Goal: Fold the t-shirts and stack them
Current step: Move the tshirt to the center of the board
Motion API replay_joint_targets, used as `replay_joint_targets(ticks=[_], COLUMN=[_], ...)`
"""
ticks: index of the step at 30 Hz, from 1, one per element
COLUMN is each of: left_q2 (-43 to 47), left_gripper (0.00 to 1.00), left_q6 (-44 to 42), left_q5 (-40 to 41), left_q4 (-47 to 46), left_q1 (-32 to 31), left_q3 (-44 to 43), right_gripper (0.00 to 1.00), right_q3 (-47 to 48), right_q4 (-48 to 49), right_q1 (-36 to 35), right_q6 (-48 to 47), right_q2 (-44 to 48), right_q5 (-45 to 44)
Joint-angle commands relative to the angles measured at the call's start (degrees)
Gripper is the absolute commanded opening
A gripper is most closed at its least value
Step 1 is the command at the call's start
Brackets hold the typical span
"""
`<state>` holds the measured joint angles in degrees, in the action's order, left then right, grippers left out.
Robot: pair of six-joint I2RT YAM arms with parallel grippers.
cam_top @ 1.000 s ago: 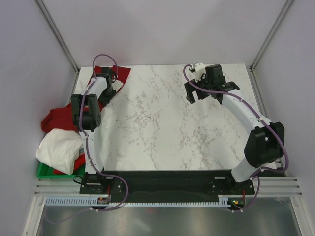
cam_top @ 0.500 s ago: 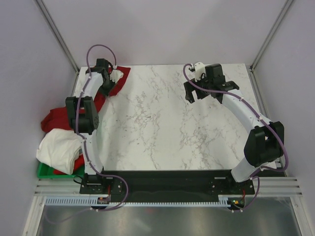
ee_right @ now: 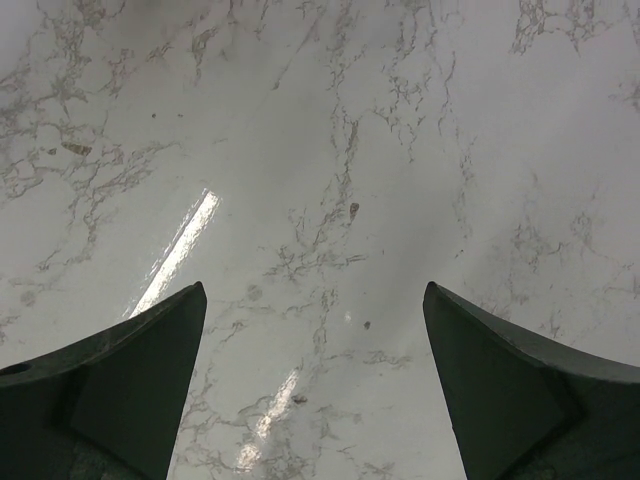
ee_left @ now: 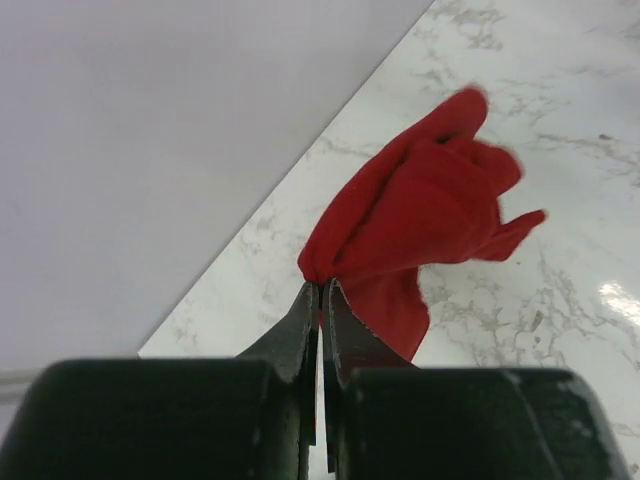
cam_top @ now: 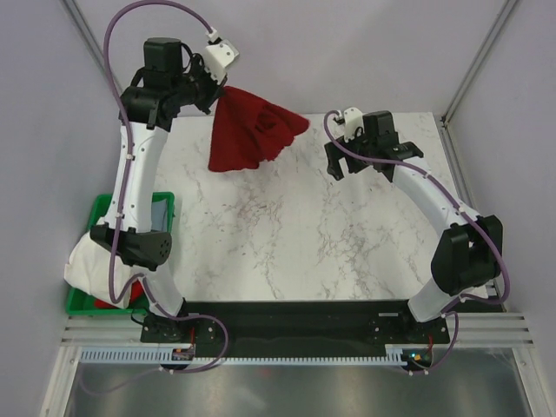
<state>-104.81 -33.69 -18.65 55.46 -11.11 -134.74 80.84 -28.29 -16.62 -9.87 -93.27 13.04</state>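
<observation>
Holding the dark red soft cloth t-shirt [cam_top: 252, 135] by one pinch, my left tool [cam_top: 219, 89] is clamped tight on a gathered bit of fabric, with the arm raised high over the far left corner of the white marble surface [cam_top: 287, 234]. The shirt dangles bunched and twisted below the jaws. I cannot tell whether its lowest fold touches the marble.

My right tool [cam_top: 373, 163] hangs spread wide and empty over bare marble near the shirt's right edge.

As I judge it, the step is to lay this shirt flat in the middle before folding. One pinch point will only drop it in a heap, so I want the right tool to catch a free edge or shoulder, then draw both apart and lower slowly, letting the hem land first. I can't tell which part I'm gripping, so I'll check that before pulling.

The crumpled white t-shirt [cam_top: 95, 261] waits in the green plastic bin [cam_top: 130, 204].
</observation>
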Motion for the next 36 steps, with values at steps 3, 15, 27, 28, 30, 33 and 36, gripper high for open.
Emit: replay_joint_targets(ticks=[3, 15, 27, 28, 30, 33, 36], left_q2=[-0.6, -9.3, -24.4, -24.0, -22.8, -21.0, -18.8], left_gripper=[0.02, 0.02, 0.02, 0.02, 0.02, 0.14, 0.56], left_q6=[0.9, 8.7, 11.0, 11.3, 12.7, 14.5, 17.5], left_q5=[-4.5, -13.3, -12.8, -12.8, -12.7, -13.2, -6.6], left_q4=[0.9, 1.3, -0.8, -1.4, -2.2, -3.3, -4.5], left_q1=[-4.0, -8.0, -19.7, -21.0, -24.0, -26.4, -26.8], left_q3=[-3.6, 4.7, -9.8, -10.1, -10.2, -10.2, -9.8], right_gripper=[0.98, 0.96, 0.94, 0.95, 0.95, 0.97, 0.98], right_q3=[1.8, -5.3, -4.3, -4.3, -5.3, -7.9, -8.4], right_q4=[0.1, -3.9, -11.2, -12.0, -12.8, -11.4, -9.4], right_q1=[0.2, 0.2, 0.1, 0.3, 0.3, 1.0, 1.0], right_q6=[-2.5, -9.6, -16.9, -17.2, -18.2, -19.5, -18.8], right_q2=[4.6, 12.7, 19.3, 19.8, 22.0, 25.9, 27.1], right_q5=[0.2, 3.0, 10.2, 9.4, 5.4, 1.1, 0.2])
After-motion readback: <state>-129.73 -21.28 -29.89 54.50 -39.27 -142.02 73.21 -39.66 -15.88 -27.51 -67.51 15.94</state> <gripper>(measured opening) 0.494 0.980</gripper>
